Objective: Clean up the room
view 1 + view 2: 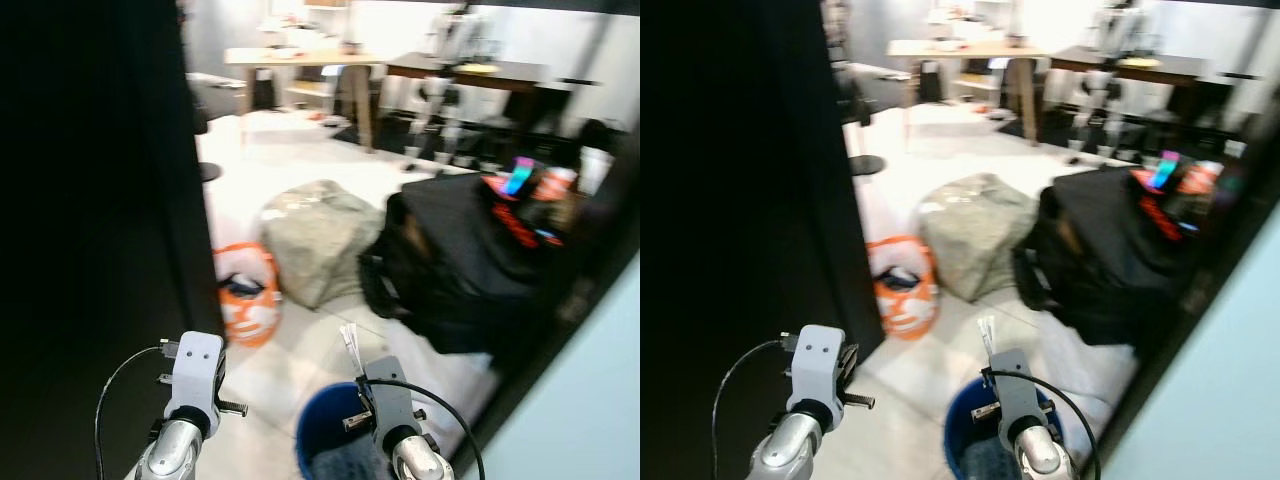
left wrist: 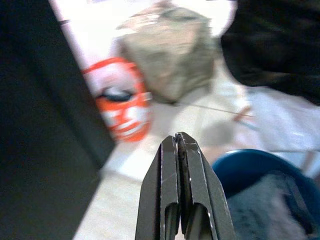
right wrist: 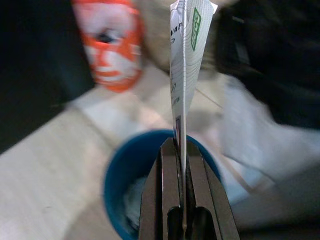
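Note:
My right gripper (image 3: 181,145) is shut on a folded white paper (image 3: 186,60) with green print, held upright over a blue bin (image 3: 135,165). The paper (image 1: 350,348) also sticks up above the right wrist, with the blue bin (image 1: 318,428) just below it holding dark and pale stuff. My left gripper (image 2: 179,142) is shut with nothing in it and hangs above the pale floor, beside the bin's rim (image 2: 245,162). An orange and white bag (image 1: 247,298) stands on the floor by the dark wall.
A grey beanbag (image 1: 318,235) and a big black heap (image 1: 460,255) lie ahead on the floor. A dark wall or door (image 1: 100,200) blocks the left side. A pale sheet (image 1: 435,375) lies right of the bin. Tables (image 1: 300,58) stand far back.

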Controlling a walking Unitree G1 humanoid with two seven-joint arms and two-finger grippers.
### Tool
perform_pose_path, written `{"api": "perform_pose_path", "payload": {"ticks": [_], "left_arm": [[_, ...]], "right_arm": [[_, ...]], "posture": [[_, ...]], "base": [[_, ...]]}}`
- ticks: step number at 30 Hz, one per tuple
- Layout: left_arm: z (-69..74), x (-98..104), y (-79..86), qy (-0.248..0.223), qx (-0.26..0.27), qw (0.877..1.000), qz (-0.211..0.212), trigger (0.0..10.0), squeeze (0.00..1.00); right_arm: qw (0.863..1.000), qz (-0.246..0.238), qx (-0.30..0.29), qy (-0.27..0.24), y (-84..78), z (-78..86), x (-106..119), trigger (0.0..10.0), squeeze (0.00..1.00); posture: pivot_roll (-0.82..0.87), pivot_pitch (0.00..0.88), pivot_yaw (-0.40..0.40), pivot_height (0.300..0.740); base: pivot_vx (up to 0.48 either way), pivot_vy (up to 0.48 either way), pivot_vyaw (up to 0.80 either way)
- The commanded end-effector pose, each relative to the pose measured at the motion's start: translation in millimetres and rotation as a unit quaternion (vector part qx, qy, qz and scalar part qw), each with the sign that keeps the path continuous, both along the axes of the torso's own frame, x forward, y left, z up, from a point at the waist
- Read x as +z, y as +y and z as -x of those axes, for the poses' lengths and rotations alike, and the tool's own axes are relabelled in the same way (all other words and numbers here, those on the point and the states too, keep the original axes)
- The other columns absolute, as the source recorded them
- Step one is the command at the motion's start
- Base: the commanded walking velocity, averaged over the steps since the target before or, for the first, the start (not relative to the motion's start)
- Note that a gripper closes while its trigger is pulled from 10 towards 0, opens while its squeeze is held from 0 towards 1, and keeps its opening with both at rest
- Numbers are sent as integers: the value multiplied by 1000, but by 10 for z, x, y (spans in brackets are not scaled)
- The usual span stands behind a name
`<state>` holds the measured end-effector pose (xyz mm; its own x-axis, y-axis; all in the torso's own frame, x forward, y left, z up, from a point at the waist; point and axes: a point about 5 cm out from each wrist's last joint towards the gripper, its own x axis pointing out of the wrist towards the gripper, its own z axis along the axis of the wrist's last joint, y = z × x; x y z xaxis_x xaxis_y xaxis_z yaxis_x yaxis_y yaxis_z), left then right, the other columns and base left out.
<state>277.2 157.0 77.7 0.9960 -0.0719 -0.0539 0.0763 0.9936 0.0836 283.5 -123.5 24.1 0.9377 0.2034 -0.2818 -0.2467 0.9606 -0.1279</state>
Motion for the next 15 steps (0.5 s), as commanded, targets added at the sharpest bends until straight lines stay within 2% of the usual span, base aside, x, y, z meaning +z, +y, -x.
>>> {"api": "perform_pose_path", "payload": {"ticks": [1,15], "left_arm": [[12,-63,-29,18,-8,1000,-5,10000,0],[14,-56,-19,16,-8,1000,-1,10000,0]], "right_arm": [[1000,3,-6,14,-27,33,-51,10000,0],[1000,-7,-5,22,-22,24,-56,10000,0]], "posture": [[69,79,-22,740],[69,85,-26,740]], "base": [[0,0,-800],[0,0,-800]]}}
